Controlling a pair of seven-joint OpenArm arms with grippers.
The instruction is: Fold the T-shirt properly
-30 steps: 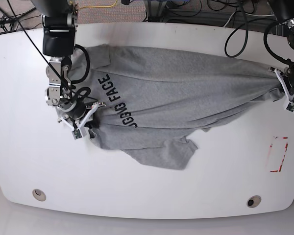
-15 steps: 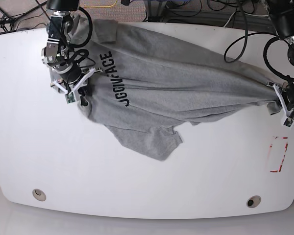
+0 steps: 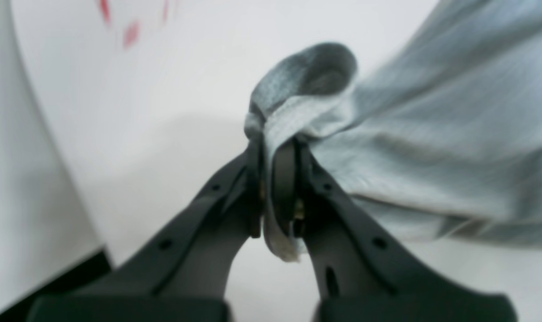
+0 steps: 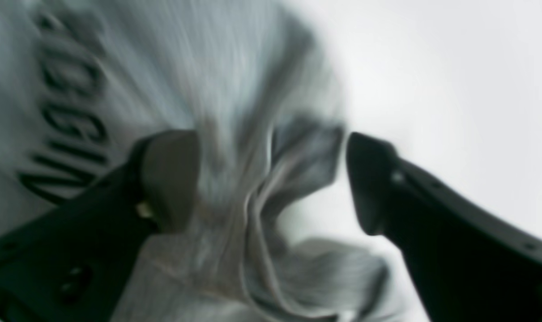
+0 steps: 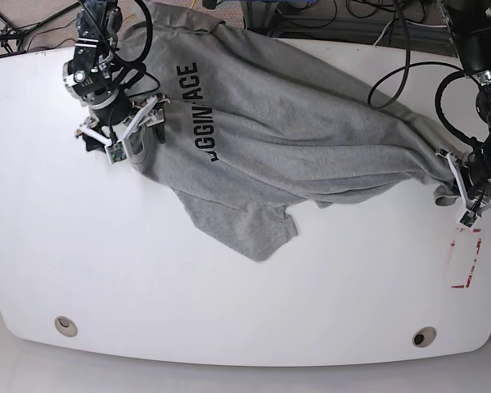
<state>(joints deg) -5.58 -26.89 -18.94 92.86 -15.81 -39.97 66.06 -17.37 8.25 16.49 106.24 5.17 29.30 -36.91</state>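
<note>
The grey T-shirt (image 5: 311, 139) lies rumpled across the white table (image 5: 229, 311), stretched from the far left corner to the right edge. Its black lettering (image 5: 198, 110) faces up near the left end. My right gripper (image 5: 119, 135) is over the shirt's left end. In the right wrist view its fingers (image 4: 170, 179) stand wide apart, with a loose, blurred bunch of T-shirt (image 4: 235, 67) between them. At the table's right, my left gripper (image 5: 462, 195) is shut on a bunched edge of cloth. The left wrist view shows the pinched T-shirt (image 3: 432, 134) fold between the left gripper (image 3: 277, 179) tips.
A red-outlined rectangle (image 5: 465, 258) is marked on the table near the right edge, just in front of the left gripper. Two round holes (image 5: 65, 325) (image 5: 423, 336) sit near the front edge. Cables (image 5: 393, 57) hang over the back edge.
My right arm carried the shirt's left end toward the far left corner, then its jaws opened. The shirt swung with it. My left gripper kept its grip and drifted slightly nearer.
</note>
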